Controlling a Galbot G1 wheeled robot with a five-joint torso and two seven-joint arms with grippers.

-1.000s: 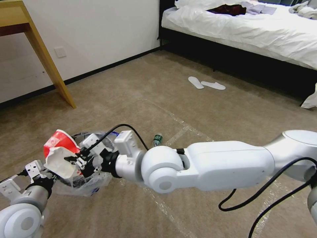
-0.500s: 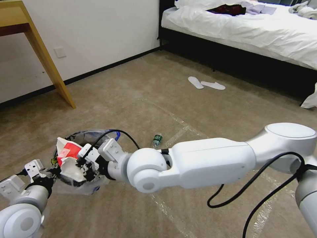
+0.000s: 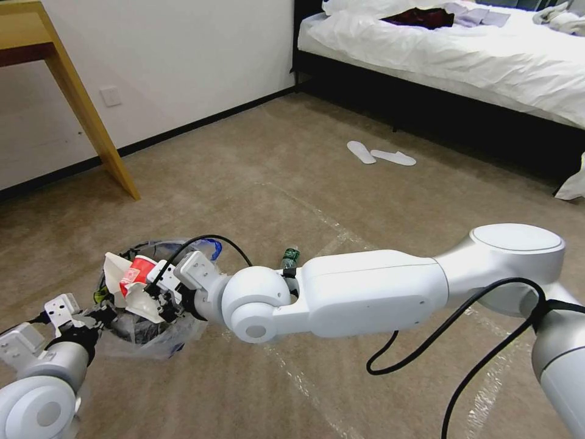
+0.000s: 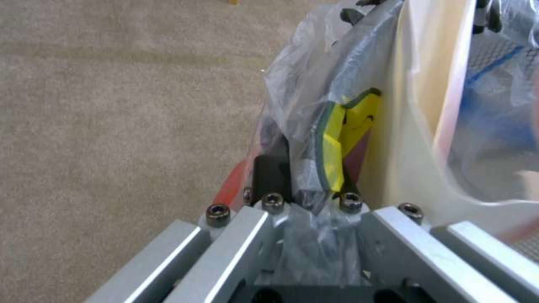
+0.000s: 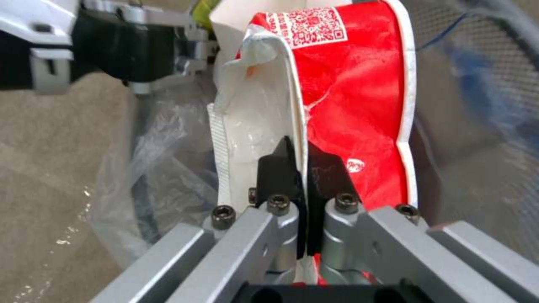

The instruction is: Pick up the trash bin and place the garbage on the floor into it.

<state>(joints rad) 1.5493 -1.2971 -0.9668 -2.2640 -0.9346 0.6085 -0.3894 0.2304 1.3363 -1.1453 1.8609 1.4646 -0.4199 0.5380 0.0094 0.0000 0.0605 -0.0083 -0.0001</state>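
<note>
from my seat this looks like a bedroom, likely a hotel room. i see a bed (image 3: 463, 55) with white sheets on a dark base against the far side, with some clothes (image 3: 426, 16) lying on top. a pair of flat white slippers (image 3: 381, 154) lies on the beige carpet floor (image 3: 256, 171) near it. a wooden table (image 3: 55, 67) with a slanted leg stands by a white wall (image 3: 183, 55) that has a socket plate (image 3: 111, 96) and a dark skirting board.
</note>
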